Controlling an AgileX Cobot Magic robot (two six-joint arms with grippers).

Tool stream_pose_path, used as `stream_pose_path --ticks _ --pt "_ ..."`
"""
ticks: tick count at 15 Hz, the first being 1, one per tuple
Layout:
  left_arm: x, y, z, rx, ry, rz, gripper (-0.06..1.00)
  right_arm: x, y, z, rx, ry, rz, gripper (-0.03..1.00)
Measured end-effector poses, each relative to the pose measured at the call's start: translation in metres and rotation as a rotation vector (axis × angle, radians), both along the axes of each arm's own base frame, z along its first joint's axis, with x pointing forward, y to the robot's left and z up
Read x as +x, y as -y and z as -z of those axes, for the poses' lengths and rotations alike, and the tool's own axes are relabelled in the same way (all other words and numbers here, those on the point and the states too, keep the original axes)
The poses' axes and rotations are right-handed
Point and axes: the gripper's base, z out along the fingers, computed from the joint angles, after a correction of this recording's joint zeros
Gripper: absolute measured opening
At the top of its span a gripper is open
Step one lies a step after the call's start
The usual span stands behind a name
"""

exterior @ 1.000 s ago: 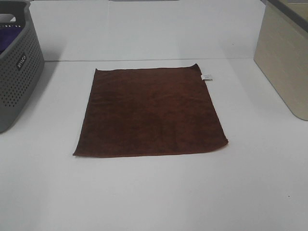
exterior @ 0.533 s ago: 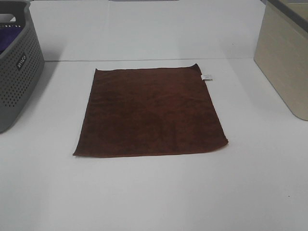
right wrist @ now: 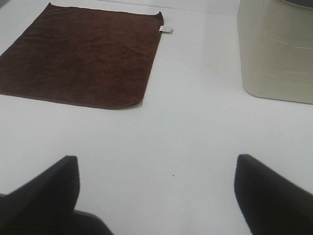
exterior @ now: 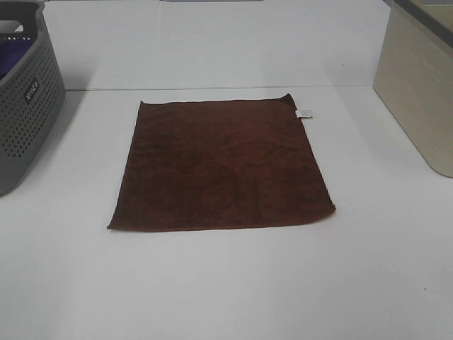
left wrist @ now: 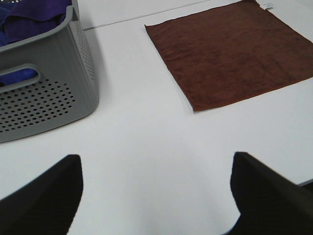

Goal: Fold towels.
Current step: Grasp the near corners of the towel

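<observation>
The dark brown towel (exterior: 223,165) lies flat and unfolded in the middle of the white table, its small white tag (exterior: 304,112) at the far right corner. Neither arm shows in the exterior high view. In the left wrist view the left gripper (left wrist: 156,191) stands open over bare table, well short of the towel (left wrist: 234,54), nothing between its dark fingers (left wrist: 41,193). The right gripper (right wrist: 156,191) is open too, also above bare table, with the towel (right wrist: 80,56) some way ahead of it and its tag (right wrist: 166,30) at the far corner.
A grey perforated basket (exterior: 21,92) holding a purple cloth (left wrist: 29,17) stands at the table's left edge. A beige bin (exterior: 417,85) stands at the right edge, some way ahead of the right gripper and off to its right.
</observation>
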Motion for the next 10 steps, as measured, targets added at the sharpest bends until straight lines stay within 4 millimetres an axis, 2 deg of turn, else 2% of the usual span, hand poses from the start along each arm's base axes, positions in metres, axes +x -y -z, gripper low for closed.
stream_pose_path --ticks 10 --pt "0.0000 0.0000 0.0000 0.000 0.000 0.000 0.77 0.0000 0.0000 0.0000 0.000 0.000 0.000 0.83"
